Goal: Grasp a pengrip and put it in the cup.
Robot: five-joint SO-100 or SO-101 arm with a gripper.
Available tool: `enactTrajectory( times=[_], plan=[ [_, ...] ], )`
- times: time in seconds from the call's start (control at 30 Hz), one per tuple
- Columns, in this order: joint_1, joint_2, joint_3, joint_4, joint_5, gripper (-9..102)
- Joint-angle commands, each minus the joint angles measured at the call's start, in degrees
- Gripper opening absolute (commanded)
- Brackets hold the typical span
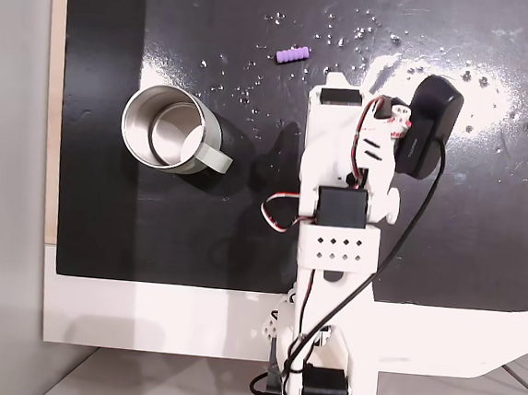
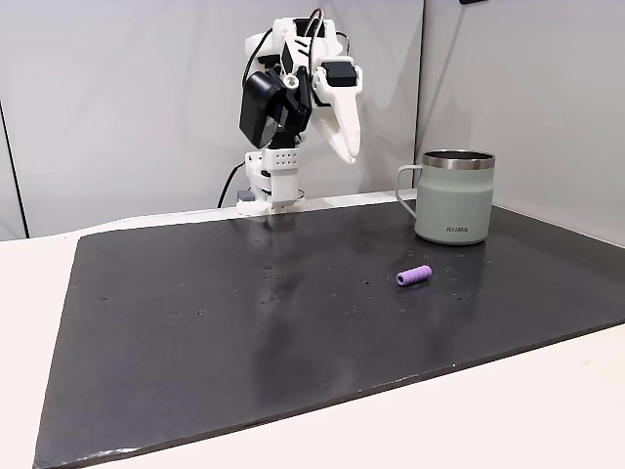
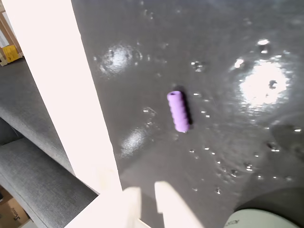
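Observation:
The purple ribbed pengrip (image 1: pixel 293 55) lies on the black mat near its far edge in a fixed view. It also shows on the mat in front of the cup (image 2: pixel 414 276), and in the middle of the wrist view (image 3: pixel 178 110). The silver cup (image 1: pixel 168 129) stands upright and looks empty, its handle tab toward the arm. From the side the cup (image 2: pixel 454 195) is at the right, and its lower side peeks into the wrist view's corner. My gripper (image 2: pixel 349 152) hangs high above the mat on the folded arm, shut on nothing. Its fingertips (image 3: pixel 164 190) point toward the pengrip, well short of it.
The white arm (image 1: pixel 336 167) is folded over the mat's middle, with a black camera (image 1: pixel 428 124) on its wrist. The black mat (image 2: pixel 244 322) is speckled with small glints. A pale table border (image 3: pixel 61 95) runs along the mat's edge.

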Motion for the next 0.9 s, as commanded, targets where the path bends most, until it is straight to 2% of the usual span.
enactTrajectory(
  times=[0.0, 0.43, 0.63, 0.77, 0.87],
  plan=[
    [-0.44, -7.47, -12.83, 3.25, 0.26, 0],
    [-2.99, -33.31, -38.32, 15.47, 0.88, 0],
    [-3.78, -46.85, -53.7, 24.43, 3.16, 0],
    [-3.87, -55.9, -65.74, 31.2, 4.83, 5],
    [-4.04, -61.26, -73.65, 35.33, 5.8, 14]
  ],
)
